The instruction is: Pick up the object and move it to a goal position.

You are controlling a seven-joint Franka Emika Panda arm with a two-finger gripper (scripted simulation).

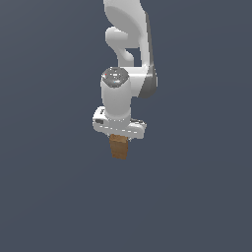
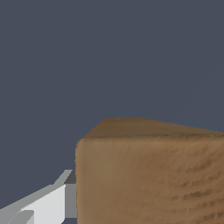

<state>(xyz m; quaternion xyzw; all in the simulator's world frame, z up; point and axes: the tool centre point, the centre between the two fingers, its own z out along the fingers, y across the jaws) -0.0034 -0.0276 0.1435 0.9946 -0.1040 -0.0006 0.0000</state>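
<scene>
In the wrist view, the brown wood-textured block (image 2: 148, 175) fills the near field, pressed up against a white-and-grey finger (image 2: 52, 203) of the end effector at one of its sides. Only this one finger is shown there; the opposite one is hidden behind the block or lies outside the picture.

In the exterior view, the block (image 1: 119, 146) is seen projecting downward from beneath the white end effector (image 1: 119, 137), directly under its crossbar and narrower than it. The fingers themselves cannot be made out in this view, yet the block hangs with nothing visible beneath it, so the end effector is judged to be clamped on the block. Above it, the wrist and the upper links of the arm (image 1: 125, 59) rise out of the top of the picture.

Farther back, only a uniform dark grey-blue ground is shown in both views. No surface edge, shadow or contact line is visible, so the height of the block cannot be told.

The grasp and the lift are judged to be done. The carry to the goal is what is left; no goal marker is shown, so the remaining travel cannot be judged.
</scene>
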